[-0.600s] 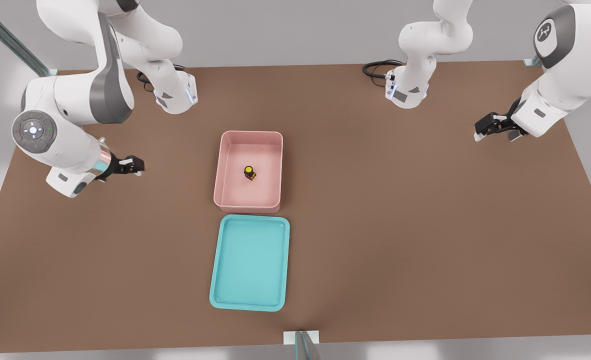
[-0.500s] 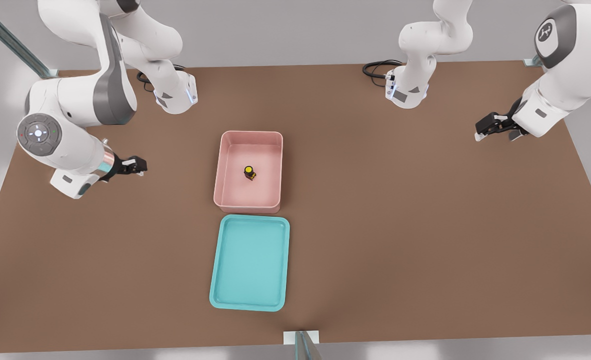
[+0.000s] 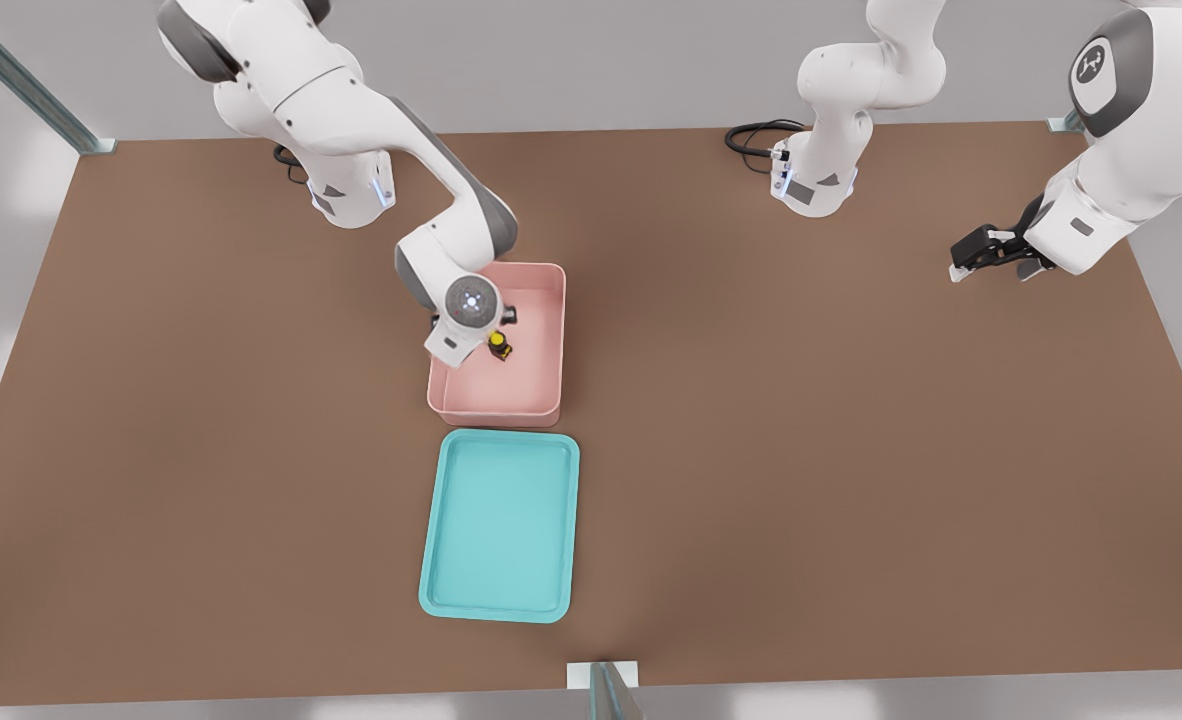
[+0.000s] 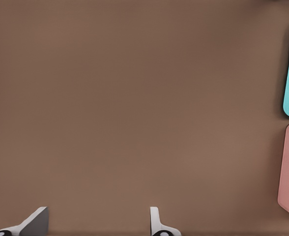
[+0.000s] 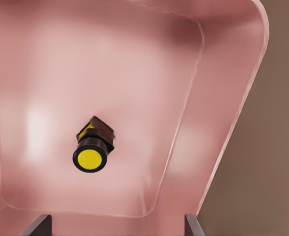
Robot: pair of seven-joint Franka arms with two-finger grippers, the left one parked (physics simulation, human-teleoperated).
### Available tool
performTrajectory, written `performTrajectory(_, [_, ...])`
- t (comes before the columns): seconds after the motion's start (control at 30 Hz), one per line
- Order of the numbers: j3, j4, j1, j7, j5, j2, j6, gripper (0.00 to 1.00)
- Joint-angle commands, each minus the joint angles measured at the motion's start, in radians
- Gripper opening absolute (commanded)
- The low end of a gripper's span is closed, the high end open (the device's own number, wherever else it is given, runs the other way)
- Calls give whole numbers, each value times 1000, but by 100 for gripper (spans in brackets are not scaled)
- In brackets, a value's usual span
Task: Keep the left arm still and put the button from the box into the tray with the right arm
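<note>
A: Where is the push-button (image 3: 498, 344) sitting?

B: On the floor of the pink bin (image 3: 541, 390), near the middle, touching none of the walls. In the right wrist view the push-button (image 5: 92, 145) shows its round yellow cap facing the camera, with the black base behind it.

A: So which way does its long axis run?

B: From base to cap, tilted: the cap leans up and toward the wrist camera, so it is neither quite upright nor flat.

A: And the right arm's gripper (image 5: 117, 223)?

B: It hangs over the bin, just beside the push-button on the front view's left, with the wrist disc (image 3: 471, 299) above the bin's left wall. Its fingers (image 5: 36, 226) stand wide apart, holding nothing; only their tips show.

A: The teal tray (image 3: 431, 560)?

B: Flat on the brown worktop (image 3: 851, 450), just beside the bin's near short wall, its long sides in line with the bin's.
</note>
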Motion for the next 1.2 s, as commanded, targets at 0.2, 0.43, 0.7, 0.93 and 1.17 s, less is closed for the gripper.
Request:
performTrajectory(0.2, [0,-51,1,956,-122,66,324,100])
performTrajectory(0.43, [3,-133,7,1070,-121,66,451,100])
performTrajectory(0.7, [14,-185,17,1070,-121,85,542,100])
performTrajectory(0.93, [25,-205,12,1021,-122,113,581,100])
performTrajectory(1.17, [26,-219,11,991,-122,113,594,69])
